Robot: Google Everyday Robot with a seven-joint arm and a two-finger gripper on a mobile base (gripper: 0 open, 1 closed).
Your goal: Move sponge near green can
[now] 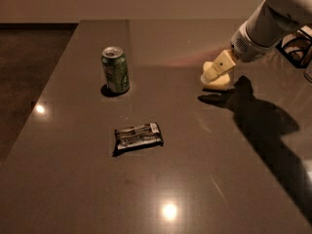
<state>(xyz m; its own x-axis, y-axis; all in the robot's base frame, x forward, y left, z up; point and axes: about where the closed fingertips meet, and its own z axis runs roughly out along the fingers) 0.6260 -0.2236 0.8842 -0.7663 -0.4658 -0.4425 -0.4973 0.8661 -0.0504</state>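
The green can (115, 70) stands upright on the dark table (63, 179), left of centre, with a silver top. The pale yellow sponge (219, 86) lies on the table to the right, well apart from the can. My gripper (216, 71) comes down from the white arm (273, 23) at the upper right and sits right over the sponge, covering most of its top. I cannot tell whether it touches or holds the sponge.
A flat dark snack wrapper (138, 136) with silver print lies in front of the can. A dark wire-frame object (296, 45) sits at the right edge. The table's left edge runs beside the dark floor (24, 72). The arm's shadow falls to the right.
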